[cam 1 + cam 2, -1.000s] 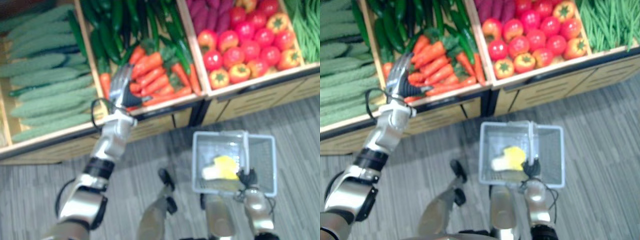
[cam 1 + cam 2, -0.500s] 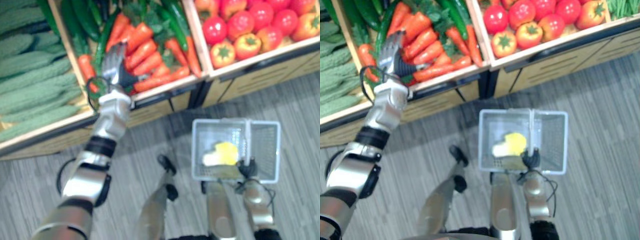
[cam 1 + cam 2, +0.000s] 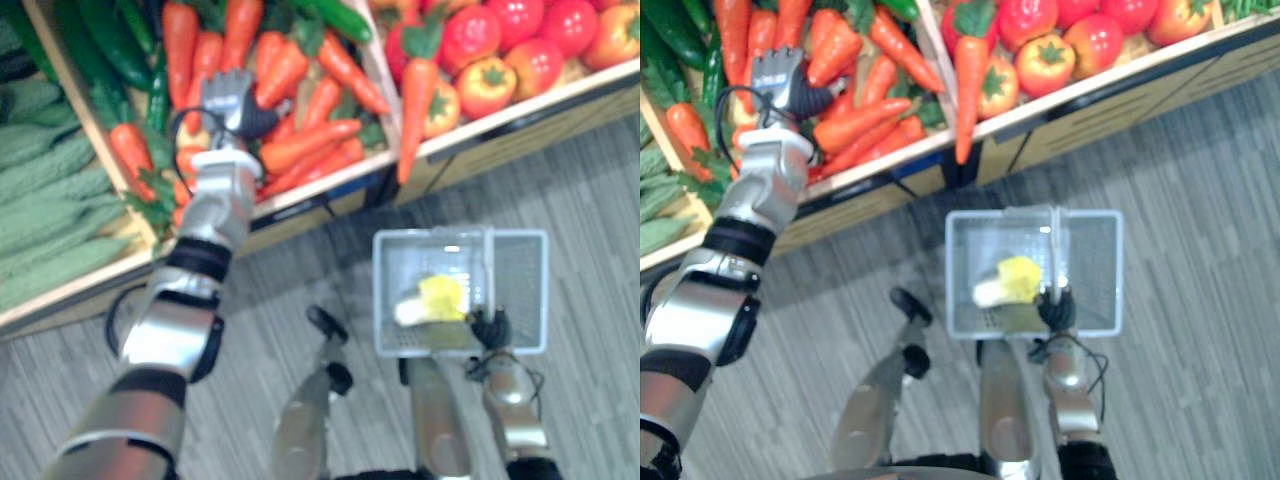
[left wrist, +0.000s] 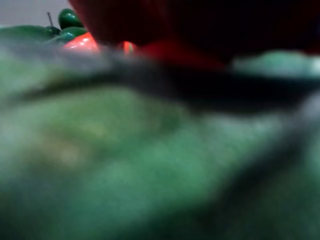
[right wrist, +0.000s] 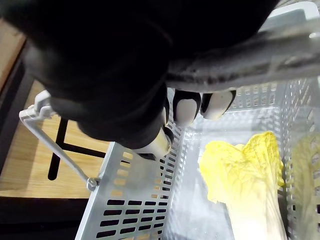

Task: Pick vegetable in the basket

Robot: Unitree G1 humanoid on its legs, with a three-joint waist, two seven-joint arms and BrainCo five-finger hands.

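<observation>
The left hand is closing its fingers around a carrot in the heap, none picked yet, while the right hand is clenching the handle of the white basket, which is already carrying a yellow cabbage.

Both eye views look steeply down from the head, sharing carrots and basket; wrist views sit very close.

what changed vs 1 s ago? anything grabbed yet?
The left hand has moved from the near edge of the carrots further in over them; whether it grips one cannot be told. The camera has shifted too. The right hand still holds the basket by its handle, yellow cabbage inside.
</observation>
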